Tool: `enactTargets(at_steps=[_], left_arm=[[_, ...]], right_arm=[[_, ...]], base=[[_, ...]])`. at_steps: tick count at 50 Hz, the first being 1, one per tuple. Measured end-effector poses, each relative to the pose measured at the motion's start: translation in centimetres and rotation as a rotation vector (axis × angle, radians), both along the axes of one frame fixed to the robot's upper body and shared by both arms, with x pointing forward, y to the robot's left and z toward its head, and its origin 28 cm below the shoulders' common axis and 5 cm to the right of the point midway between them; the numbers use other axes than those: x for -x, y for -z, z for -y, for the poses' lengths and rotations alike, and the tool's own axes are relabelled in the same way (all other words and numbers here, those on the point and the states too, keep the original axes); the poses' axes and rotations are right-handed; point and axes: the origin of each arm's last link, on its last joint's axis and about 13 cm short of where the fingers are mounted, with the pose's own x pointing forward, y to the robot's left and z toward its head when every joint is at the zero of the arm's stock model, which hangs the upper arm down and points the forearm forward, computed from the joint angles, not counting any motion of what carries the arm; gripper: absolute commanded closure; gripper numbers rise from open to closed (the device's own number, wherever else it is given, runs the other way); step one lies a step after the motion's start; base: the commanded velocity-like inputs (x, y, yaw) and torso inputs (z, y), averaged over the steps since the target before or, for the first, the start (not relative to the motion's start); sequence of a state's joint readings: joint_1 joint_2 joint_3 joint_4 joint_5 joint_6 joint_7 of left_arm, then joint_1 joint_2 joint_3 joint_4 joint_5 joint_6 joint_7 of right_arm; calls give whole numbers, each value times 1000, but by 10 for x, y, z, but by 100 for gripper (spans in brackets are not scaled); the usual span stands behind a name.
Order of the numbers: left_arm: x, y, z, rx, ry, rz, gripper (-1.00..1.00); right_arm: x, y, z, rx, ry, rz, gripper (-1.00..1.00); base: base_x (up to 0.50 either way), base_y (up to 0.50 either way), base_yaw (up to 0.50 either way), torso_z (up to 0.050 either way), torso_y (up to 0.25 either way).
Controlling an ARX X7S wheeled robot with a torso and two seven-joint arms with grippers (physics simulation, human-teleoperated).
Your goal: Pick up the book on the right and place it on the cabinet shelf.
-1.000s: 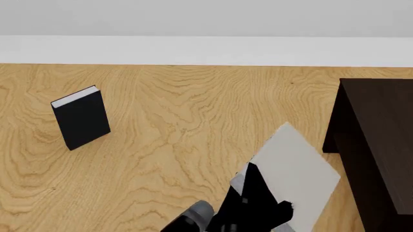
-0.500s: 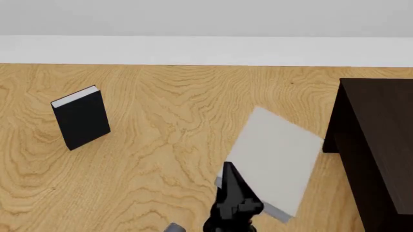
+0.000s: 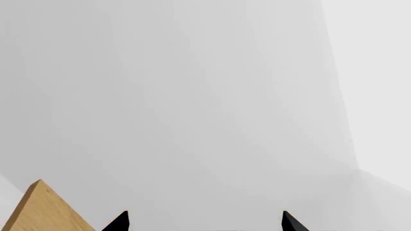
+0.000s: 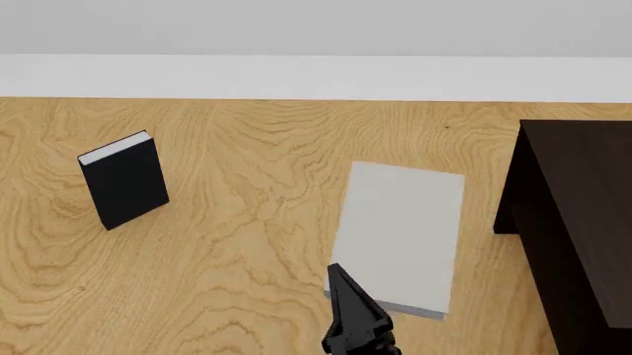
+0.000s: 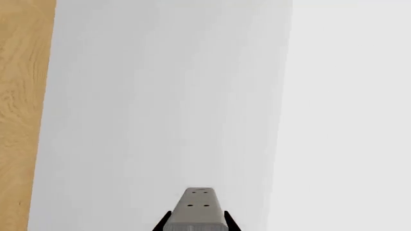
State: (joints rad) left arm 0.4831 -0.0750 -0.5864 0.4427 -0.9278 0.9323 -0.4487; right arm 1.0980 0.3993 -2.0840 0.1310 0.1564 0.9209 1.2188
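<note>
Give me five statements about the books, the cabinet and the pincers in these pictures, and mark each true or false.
1. The grey book is lifted above the wooden floor, gripped at its near edge by the right pincer. True.
2. The black book lies flat with its cover facing up. False: it stands upright, its white page edges on top.
3. The dark cabinet is at the right of the head view, beside the grey book. True.
4. The grey book already rests on the cabinet. False: it is left of the cabinet, apart from it.
5. The left pincer holds the black book. False: its fingertips are spread with nothing between them.
</note>
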Motion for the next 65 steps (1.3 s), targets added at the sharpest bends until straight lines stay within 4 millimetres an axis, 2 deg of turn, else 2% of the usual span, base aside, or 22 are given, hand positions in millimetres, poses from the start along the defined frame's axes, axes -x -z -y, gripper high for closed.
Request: enactTargets(at_steps=[28,46,55,65], left_arm=[[-6,2,0,1,-5,-45,-100],[-8,3,0,1,-6,-62,-100],[-10,3,1,0,-5,-71,-100],[-11,4,1,-1,-3,-81,-100]], right_arm=[[-8,17,39,96,-207,4,100],[-17,22,70,171,-360,84,100],[-18,29,76,147,-426,88,100],[-18,38,78,93,-423,48,100]], base=[[0,0,0,0,1],[0,0,0,0,1],[0,0,0,1,1],[0,0,0,0,2]])
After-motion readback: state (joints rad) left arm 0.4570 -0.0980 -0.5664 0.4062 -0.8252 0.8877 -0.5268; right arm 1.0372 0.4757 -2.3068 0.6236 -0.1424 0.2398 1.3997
